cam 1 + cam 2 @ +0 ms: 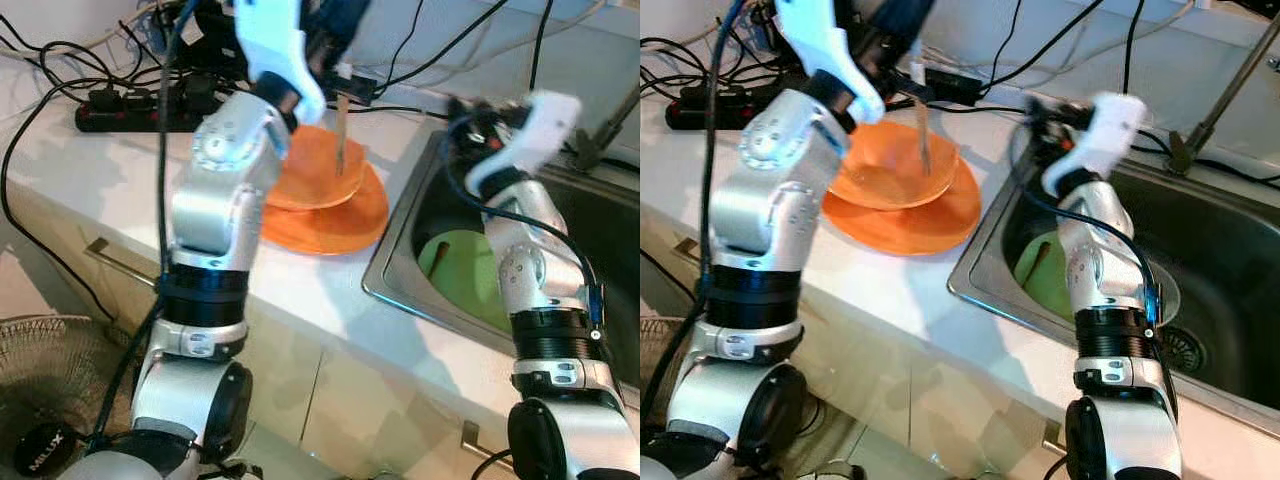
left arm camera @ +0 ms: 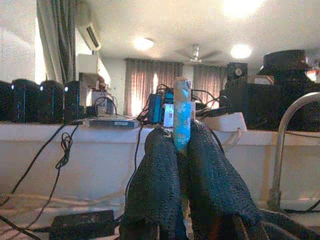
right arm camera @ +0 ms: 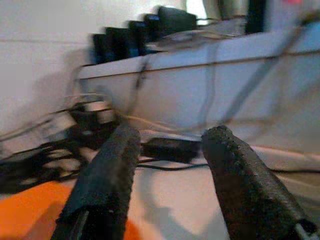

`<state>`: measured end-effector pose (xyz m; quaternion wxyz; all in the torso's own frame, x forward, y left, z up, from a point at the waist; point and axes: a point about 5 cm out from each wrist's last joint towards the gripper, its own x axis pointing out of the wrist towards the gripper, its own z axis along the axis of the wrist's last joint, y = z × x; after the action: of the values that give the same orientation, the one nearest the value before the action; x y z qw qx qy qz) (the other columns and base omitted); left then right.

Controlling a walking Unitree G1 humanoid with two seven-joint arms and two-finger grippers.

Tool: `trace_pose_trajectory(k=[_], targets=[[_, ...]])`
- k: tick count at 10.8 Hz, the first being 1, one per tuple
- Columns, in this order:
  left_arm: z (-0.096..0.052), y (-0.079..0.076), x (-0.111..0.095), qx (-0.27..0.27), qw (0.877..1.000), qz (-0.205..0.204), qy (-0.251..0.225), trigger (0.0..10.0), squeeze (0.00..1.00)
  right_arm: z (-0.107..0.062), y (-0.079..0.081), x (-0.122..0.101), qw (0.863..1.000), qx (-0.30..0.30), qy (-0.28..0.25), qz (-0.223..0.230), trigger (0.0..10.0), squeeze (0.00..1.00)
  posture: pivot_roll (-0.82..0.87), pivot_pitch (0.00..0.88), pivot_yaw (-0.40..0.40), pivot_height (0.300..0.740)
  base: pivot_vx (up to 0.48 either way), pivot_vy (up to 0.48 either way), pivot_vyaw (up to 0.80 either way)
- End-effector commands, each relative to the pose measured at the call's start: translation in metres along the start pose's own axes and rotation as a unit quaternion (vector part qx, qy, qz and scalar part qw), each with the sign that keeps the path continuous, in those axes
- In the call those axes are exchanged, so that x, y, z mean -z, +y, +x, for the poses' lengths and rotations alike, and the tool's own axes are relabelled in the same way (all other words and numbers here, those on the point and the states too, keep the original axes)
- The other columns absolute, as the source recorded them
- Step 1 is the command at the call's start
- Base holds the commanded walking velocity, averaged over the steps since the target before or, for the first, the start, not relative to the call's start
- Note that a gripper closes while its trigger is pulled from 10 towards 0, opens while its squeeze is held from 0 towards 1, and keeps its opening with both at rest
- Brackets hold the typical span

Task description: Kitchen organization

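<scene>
Two orange dishes at centre frame: a bowl (image 1: 318, 175) nested on a plate (image 1: 335, 225), both on the white counter (image 1: 80, 165). Left gripper (image 2: 181, 150), top centre of the head views, fingers pinched on a thin utensil (image 1: 341, 135) that hangs upright with its lower end above the bowl. Right gripper (image 3: 170, 145) raised over the sink's (image 1: 1220, 250) left edge, fingers spread, holding nothing. Green plate (image 1: 465, 275) lies in the sink. Power strip (image 1: 135, 110) and cables upper left.

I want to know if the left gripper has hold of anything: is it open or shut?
Shut: the left gripper has its fingers pressed on a thin stick, hanging over the orange bowl.
</scene>
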<state>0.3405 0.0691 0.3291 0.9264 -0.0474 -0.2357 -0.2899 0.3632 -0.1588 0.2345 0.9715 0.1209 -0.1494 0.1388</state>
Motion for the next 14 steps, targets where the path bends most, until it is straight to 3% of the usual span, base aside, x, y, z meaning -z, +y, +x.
trace_pose_trajectory(k=[1, 2, 6, 9, 14], targets=[[0.000, -0.001, -0.001, 0.005, 1.000, -0.009, 0.000, 10.0, 0.00, -0.004, 0.005, -0.001, 0.999, -0.035, 0.009, -0.010, 10.0, 0.93, 0.06, 0.012, -0.082, 0.740, 0.000, 0.000, 0.00], [-0.001, 0.001, -0.001, 0.004, 1.000, -0.019, 0.004, 10.0, 0.00, -0.013, 0.023, 0.004, 0.991, -0.130, 0.036, -0.026, 10.0, 0.00, 0.06, 0.018, -0.077, 0.740, 0.000, 0.000, 0.00], [-0.002, 0.000, -0.002, 0.022, 0.998, -0.058, 0.015, 10.0, 0.00, -0.029, 0.048, 0.008, 0.967, -0.245, 0.061, -0.023, 10.0, 0.00, 0.06, 0.035, -0.074, 0.740, 0.000, 0.000, 0.00], [-0.004, -0.014, 0.000, 0.068, 0.993, -0.090, 0.026, 10.0, 0.00, -0.030, 0.051, 0.005, 0.966, -0.252, 0.060, -0.022, 10.0, 0.00, 0.06, 0.037, -0.073, 0.740, 0.000, 0.000, 0.00], [-0.002, -0.022, -0.003, 0.093, 0.990, -0.104, 0.029, 10.0, 0.00, -0.027, 0.049, 0.007, 0.970, -0.234, 0.064, -0.024, 10.0, 0.00, 0.06, 0.037, -0.073, 0.740, 0.000, 0.000, 0.00]])
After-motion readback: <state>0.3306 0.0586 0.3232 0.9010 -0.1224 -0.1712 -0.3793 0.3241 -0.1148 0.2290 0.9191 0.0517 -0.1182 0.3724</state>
